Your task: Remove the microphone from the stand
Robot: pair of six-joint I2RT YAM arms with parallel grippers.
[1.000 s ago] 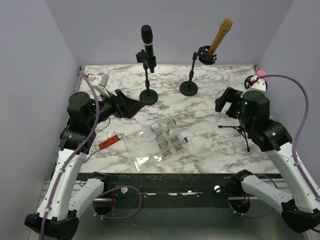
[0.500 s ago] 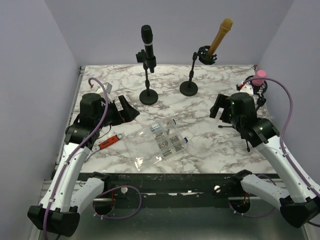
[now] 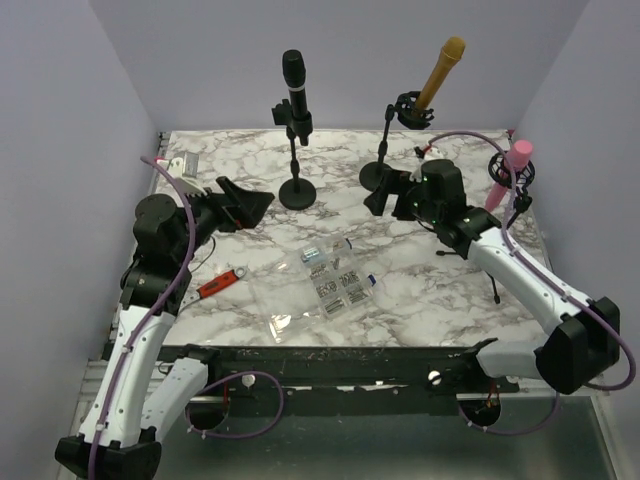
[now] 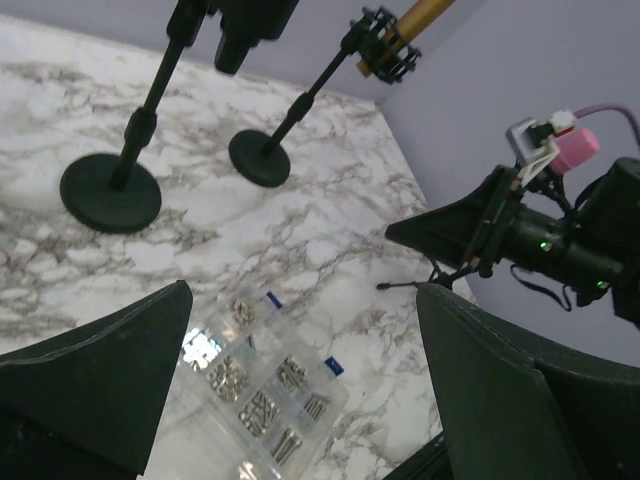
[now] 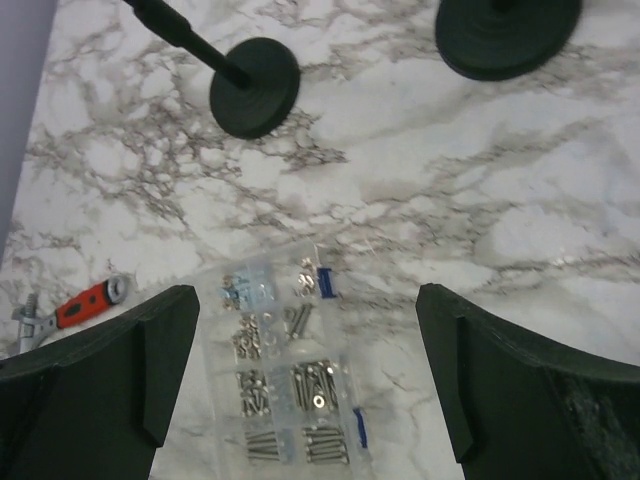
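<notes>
looking down, we see a white marble table [image 3: 430,290] boxed in by plain lavender walls [image 3: 350,40]. at its far edge the black microphone [image 3: 292,75] and the gold microphone [image 3: 440,72] each sit clipped in a stand. our left gripper [image 4: 302,290] and right gripper [image 5: 305,290] both hover spread wide, empty, with a clear screw box [image 3: 330,280] lying mid-table.

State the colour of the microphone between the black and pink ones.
Golden tan: the microphone shows best in the top external view.
</notes>
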